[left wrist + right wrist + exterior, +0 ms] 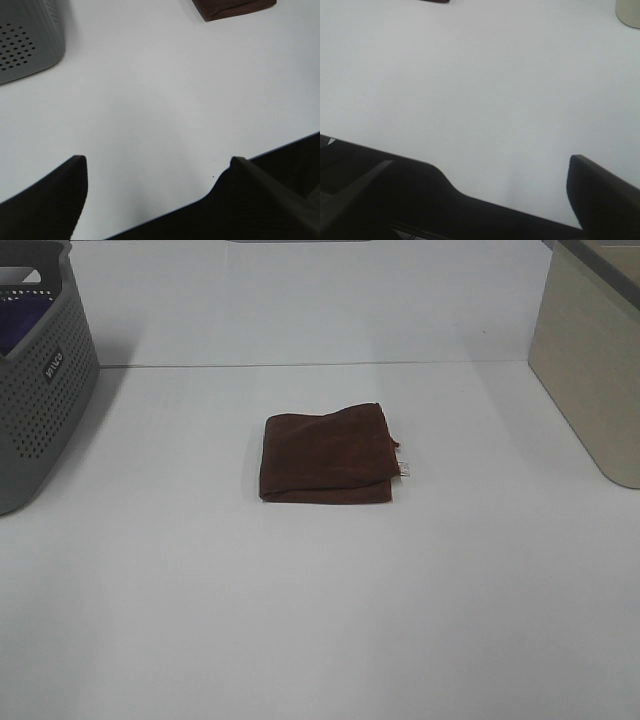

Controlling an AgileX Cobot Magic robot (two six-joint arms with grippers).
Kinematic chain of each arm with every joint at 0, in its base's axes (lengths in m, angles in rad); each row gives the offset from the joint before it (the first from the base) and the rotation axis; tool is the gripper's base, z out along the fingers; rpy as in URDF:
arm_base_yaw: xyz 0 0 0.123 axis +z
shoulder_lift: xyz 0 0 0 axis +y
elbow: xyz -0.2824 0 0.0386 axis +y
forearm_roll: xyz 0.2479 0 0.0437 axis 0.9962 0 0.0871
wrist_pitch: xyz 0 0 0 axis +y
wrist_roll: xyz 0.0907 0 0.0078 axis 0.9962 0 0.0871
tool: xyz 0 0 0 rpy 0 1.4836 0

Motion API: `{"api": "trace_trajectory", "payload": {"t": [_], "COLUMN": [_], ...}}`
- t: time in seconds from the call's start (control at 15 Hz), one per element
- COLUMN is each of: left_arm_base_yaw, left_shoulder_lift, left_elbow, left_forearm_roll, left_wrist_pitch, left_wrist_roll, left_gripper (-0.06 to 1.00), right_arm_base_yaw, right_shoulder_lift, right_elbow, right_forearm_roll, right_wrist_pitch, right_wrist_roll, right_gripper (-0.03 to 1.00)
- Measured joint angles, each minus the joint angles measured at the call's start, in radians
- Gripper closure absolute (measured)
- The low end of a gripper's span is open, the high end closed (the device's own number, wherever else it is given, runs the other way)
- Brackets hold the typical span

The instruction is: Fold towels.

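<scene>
The dark reddish-brown towel (pixel 325 455) lies folded into a small rectangle at the middle of the white table, with a small white tag (pixel 405 471) at its right edge. A corner of it shows in the left wrist view (pixel 232 8) and a sliver in the right wrist view (pixel 435 1). My left gripper (pixel 157 172) is open and empty over the table's front edge, far from the towel. My right gripper (pixel 480 175) is open and empty, also at the front edge. Neither arm shows in the exterior high view.
A grey perforated basket (pixel 40 380) stands at the far left, with purple cloth (pixel 22 320) inside; its wall shows in the left wrist view (pixel 27 42). A beige bin (pixel 590 360) stands at the far right, its corner in the right wrist view (pixel 628 12).
</scene>
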Motion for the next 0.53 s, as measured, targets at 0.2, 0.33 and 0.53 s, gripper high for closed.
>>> {"api": "trace_trajectory", "payload": {"t": [0.2, 0.33, 0.53], "left_arm_base_yaw": [0.075, 0.155, 0.213], "left_shoulder_lift": [0.0, 0.0, -0.019], "left_elbow": [0.0, 0.0, 0.001], "left_forearm_roll": [-0.001, -0.001, -0.001], "left_wrist_pitch": [0.0, 0.0, 0.0], "left_wrist_roll": [0.001, 0.001, 0.001], "left_gripper": [0.21, 0.21, 0.21], "right_arm_base_yaw": [0.0, 0.0, 0.0], "right_shoulder_lift": [-0.029, -0.081, -0.198], "right_elbow": [0.0, 0.0, 0.0], "right_forearm_roll": [0.001, 0.003, 0.004], "right_wrist_pitch": [0.0, -0.001, 0.0], "right_wrist_roll": [-0.004, -0.005, -0.006], "right_gripper": [0.11, 0.11, 0.11]}}
